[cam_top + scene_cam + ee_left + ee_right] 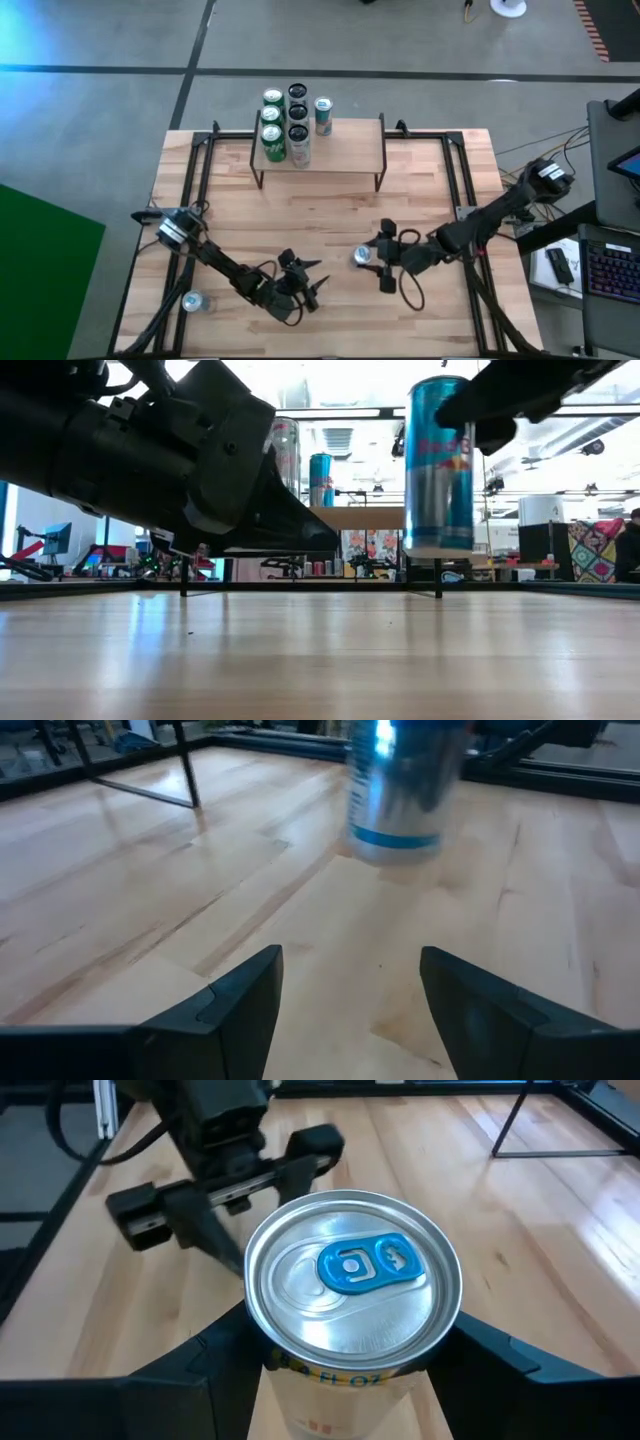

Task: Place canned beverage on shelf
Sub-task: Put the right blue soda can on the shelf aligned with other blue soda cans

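A blue and silver beverage can (439, 465) stands upright in my right gripper (372, 257), right of the table's middle. Its top with a blue pull tab (352, 1267) shows in the right wrist view. My left gripper (312, 280) is open and empty near the front, just left of the can, with its fingers pointing toward it (398, 790). The shelf (345, 140), a light plank on thin black legs, stands at the table's far edge. Several cans (285, 125) stand on its left half. My right gripper pinches the can's side wall just below the top rim (262, 1352) between its two fingers, one on each side. The fingers (500, 1365) come from the table's right, slanting down. The can stays upright, and its bottom (438, 552) is lifted clear of the table.
Another can (193, 301) lies on the table near the front left corner, beside my left arm. Black frame rails (462, 190) run along the table's left and right sides. Bare wood (330, 215) lies between the grippers and the shelf.
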Robot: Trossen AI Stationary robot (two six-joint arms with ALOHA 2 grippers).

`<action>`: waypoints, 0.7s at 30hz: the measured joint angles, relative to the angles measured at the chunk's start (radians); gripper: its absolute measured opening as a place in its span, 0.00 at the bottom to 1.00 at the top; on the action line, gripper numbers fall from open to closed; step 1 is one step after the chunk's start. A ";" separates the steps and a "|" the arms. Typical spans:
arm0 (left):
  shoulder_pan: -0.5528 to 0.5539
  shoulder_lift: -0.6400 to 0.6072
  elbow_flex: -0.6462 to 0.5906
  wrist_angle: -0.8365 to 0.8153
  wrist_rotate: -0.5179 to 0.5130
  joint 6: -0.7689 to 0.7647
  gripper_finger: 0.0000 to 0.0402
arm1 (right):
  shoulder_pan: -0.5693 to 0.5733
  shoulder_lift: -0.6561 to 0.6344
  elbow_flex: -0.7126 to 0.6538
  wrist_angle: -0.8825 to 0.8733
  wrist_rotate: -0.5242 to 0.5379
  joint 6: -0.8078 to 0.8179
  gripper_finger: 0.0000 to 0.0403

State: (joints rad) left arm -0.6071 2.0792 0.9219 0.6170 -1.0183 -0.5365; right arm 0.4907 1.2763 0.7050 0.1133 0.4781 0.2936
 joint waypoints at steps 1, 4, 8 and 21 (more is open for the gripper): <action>0.000 -0.005 -0.004 0.000 0.014 0.000 0.56 | -0.017 -0.005 0.002 0.000 -0.014 -0.005 0.57; 0.000 -0.010 -0.010 0.000 0.017 0.000 0.56 | -0.064 -0.017 0.004 0.000 -0.035 -0.022 0.57; 0.000 -0.015 -0.018 0.000 0.019 -0.002 0.56 | -0.105 -0.026 0.004 -0.007 -0.042 -0.033 0.57; 0.021 -0.015 -0.022 -0.010 0.145 -0.034 0.56 | -0.185 -0.056 0.004 0.001 -0.071 -0.078 0.57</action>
State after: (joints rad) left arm -0.5861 2.0640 0.9001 0.6074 -0.8737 -0.5705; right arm 0.3058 1.2203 0.7094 0.1140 0.4072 0.2157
